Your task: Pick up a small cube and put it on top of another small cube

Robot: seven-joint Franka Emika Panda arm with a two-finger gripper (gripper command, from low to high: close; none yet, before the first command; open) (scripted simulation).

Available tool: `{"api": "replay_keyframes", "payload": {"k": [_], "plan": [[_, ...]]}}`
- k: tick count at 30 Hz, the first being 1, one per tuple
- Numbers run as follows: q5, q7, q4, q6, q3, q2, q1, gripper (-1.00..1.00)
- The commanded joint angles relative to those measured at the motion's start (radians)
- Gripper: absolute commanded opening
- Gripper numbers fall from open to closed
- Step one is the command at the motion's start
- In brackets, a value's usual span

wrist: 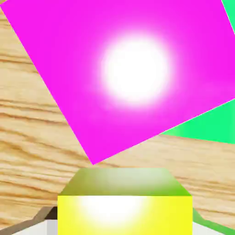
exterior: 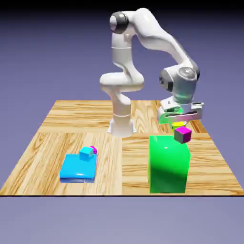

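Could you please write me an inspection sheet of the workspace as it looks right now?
Surface: wooden table, lit evenly.
Job's things: yellow cube held in the gripper, off to the side of the magenta-topped cube, which sits on the green block.
Clutter: blue slab with a tiny cyan cube on it and a tiny round magenta thing behind that cube.
Grippers: shut on the yellow cube.
Cables: nothing seen.
Surroundings: plain blue-violet backdrop.

The gripper (exterior: 179, 121) is hanging with the yellow cube (exterior: 178, 125) pinched between its fingers, off to the side of the magenta-topped cube (exterior: 183, 134), which is sitting on the green block (exterior: 167, 164).
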Motion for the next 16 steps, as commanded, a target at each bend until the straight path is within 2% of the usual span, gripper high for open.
{"api": "replay_keyframes", "payload": {"k": [1, 8, 13, 14, 16], "plan": [[-0.015, -0.042, 0.030, -0.017, 0.001, -0.007, -0.003, -1.00], [-0.188, -0.211, 0.118, 0.051, -0.214, -0.043, 0.151, -1.00], [-0.213, -0.191, 0.009, 0.231, -0.206, 0.034, 0.154, -1.00], [-0.213, -0.191, 0.009, 0.231, -0.206, 0.034, 0.154, 1.00], [-0.207, -0.196, 0.035, 0.188, -0.208, 0.015, 0.154, 1.00]]}}
